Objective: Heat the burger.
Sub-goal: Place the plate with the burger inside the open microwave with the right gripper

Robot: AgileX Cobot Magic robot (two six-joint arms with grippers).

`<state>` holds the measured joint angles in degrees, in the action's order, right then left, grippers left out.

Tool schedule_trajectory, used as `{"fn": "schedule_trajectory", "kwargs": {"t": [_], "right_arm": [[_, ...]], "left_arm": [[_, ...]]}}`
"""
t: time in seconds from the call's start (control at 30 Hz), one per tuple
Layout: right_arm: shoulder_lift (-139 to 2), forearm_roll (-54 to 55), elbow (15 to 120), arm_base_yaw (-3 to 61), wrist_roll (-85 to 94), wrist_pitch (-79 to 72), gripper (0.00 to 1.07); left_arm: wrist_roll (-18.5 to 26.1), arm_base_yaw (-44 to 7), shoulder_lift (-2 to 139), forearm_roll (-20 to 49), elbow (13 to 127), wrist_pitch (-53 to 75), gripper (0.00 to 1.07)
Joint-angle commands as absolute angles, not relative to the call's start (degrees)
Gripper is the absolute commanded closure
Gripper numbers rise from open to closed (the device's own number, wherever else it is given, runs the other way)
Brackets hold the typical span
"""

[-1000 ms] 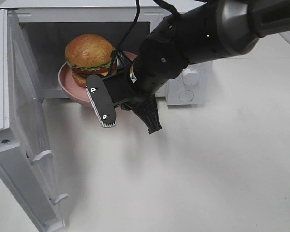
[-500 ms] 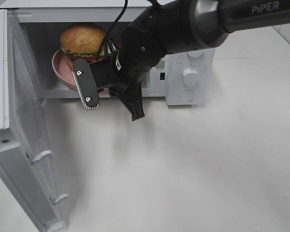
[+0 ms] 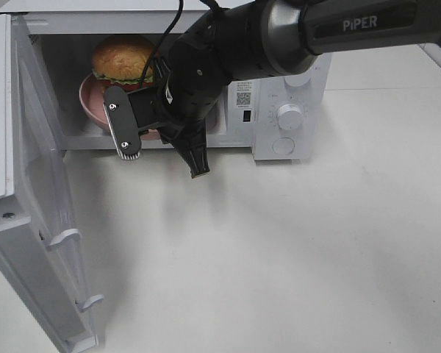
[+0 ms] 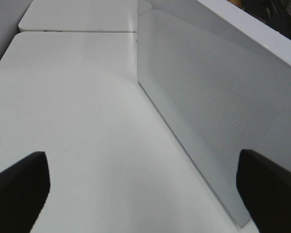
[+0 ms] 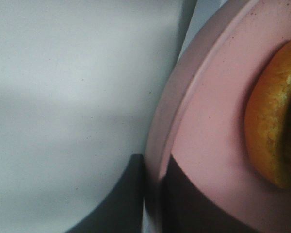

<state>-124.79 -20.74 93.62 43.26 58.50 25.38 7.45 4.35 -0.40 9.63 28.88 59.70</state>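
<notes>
White desk (image 3: 316, 243) carries an open microwave (image 3: 287, 88) at its far edge. Burger (image 3: 121, 59) sits on pink plate (image 3: 92, 103) inside. Right end effector (image 5: 153, 204) clamps the plate rim; left end effector (image 4: 145, 194) is open.

we find the microwave (image 3: 287, 118) at 11 o'clock filled by burger (image 3: 121, 57), pink plate (image 3: 90, 103) and right arm (image 3: 228, 51), door (image 3: 37, 220) walling 9 o'clock, tabletop (image 3: 294, 250) free 3 to 6 o'clock

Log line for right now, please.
step: loading | right gripper: shut on pink plate rim | burger: on plate, in microwave cavity | door: open | left gripper: open, empty
</notes>
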Motion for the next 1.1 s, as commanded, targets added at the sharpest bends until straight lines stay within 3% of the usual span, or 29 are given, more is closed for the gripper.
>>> {"fn": "schedule_trajectory", "kwargs": {"t": [0.03,0.87,1.1], "right_arm": [[-124.73,-22.0,95.51,42.4,58.04,22.29,1.07],[-133.16,-22.98,107.2,40.68,56.04,24.29,1.07],[-134.42,-23.49,109.32,40.05,55.23,24.24,1.02]], "left_arm": [[7.22,4.07,-1.43,9.97,28.93,59.59,0.07],[7.22,4.07,-1.43,9.97,28.93,59.59,0.07],[7.22,4.07,-1.43,9.97,28.93,59.59,0.07]]}}
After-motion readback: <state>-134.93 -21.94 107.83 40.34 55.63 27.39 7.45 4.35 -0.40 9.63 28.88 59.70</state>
